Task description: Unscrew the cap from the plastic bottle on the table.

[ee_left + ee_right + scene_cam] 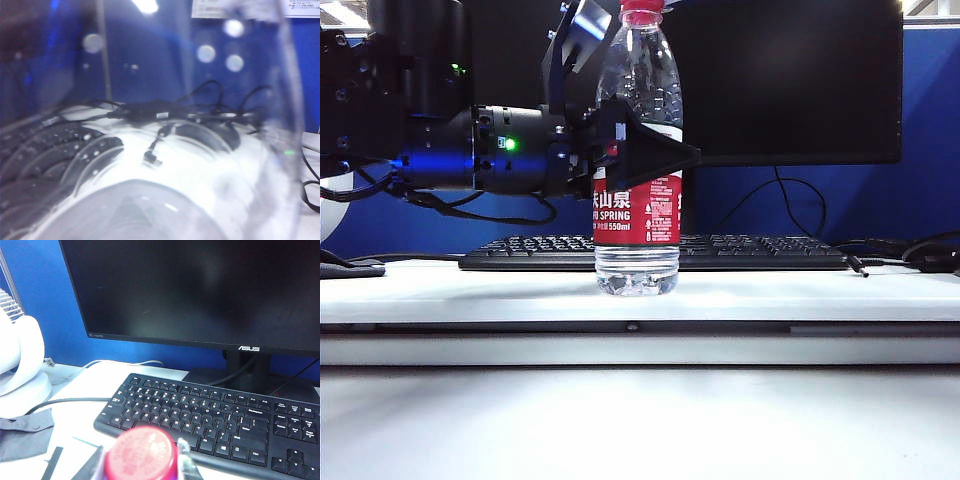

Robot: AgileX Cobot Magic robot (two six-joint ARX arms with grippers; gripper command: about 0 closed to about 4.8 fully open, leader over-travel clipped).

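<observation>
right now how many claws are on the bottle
2. The left claw clamps the plastic bottle at its label. The right claw sits around the cap; its grip there is unclear.

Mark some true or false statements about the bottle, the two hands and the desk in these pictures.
1. The plastic bottle stands upright on the table, in front of the keyboard. True.
2. The cap is already off. False: it is on the bottle's neck.
3. The left hand is clamped on the bottle's body at the top of the label. True.
4. The monitor shows a bright picture. False: its screen is dark.
5. The right hand rests on the keyboard. False: it is up at the cap, with a finger on either side.
</observation>
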